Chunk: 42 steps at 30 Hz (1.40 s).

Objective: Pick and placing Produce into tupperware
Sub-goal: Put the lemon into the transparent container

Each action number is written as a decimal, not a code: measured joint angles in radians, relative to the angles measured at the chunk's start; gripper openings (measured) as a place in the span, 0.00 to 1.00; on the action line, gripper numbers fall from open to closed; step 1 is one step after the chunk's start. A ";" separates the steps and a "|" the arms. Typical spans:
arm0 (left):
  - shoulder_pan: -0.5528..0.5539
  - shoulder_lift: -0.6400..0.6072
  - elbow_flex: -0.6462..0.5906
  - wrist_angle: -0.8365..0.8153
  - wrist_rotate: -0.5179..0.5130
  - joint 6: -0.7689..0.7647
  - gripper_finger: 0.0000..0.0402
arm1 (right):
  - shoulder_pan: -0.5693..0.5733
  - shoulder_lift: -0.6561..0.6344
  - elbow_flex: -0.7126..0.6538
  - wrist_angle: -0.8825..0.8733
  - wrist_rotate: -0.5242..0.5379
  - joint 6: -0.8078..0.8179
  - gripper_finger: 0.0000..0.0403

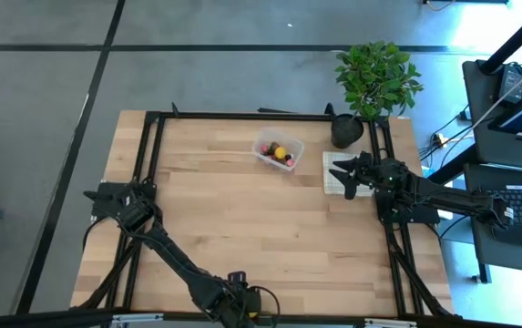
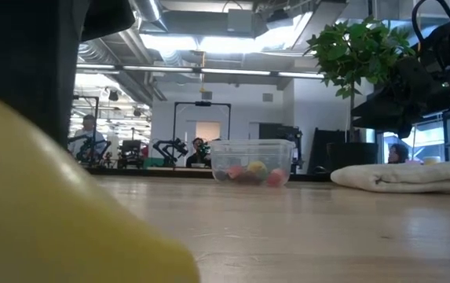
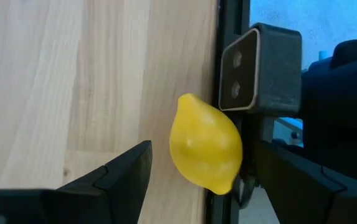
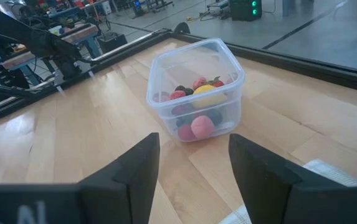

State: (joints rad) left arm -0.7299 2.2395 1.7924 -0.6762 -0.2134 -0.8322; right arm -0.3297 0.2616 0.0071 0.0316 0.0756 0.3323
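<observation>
One yellow lemon-shaped fruit piece (image 3: 205, 149) remains outside the clear rounded plastic tupperware box (image 1: 278, 150) on the pale wooden desk (image 1: 242, 228).

The lemon lies at the desk's near edge, against the black metal frame rail (image 3: 228, 62), just ahead of the left gripper (image 3: 206, 186). Its jaws are spread wide and empty, apparently lined up to straddle the fruit. The box, already holding red berries, dark pieces and another yellow piece, sits well apart near the far edge. The right gripper (image 4: 194, 171) hovers near it over the beige cloth (image 1: 338, 173), jaws parted and empty.
</observation>
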 joint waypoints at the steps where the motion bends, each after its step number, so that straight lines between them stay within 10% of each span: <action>1: 0.000 0.000 0.000 -0.001 -0.005 0.000 0.68 | 0.000 0.000 0.000 0.000 0.000 0.000 0.48; 42: 0.043 0.016 -0.007 0.002 0.045 0.069 0.68 | 0.000 0.000 0.000 0.000 0.000 -0.004 0.48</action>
State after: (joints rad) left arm -0.6873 2.2551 1.7852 -0.6739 -0.1684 -0.7629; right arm -0.3294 0.2615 0.0071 0.0315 0.0753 0.3283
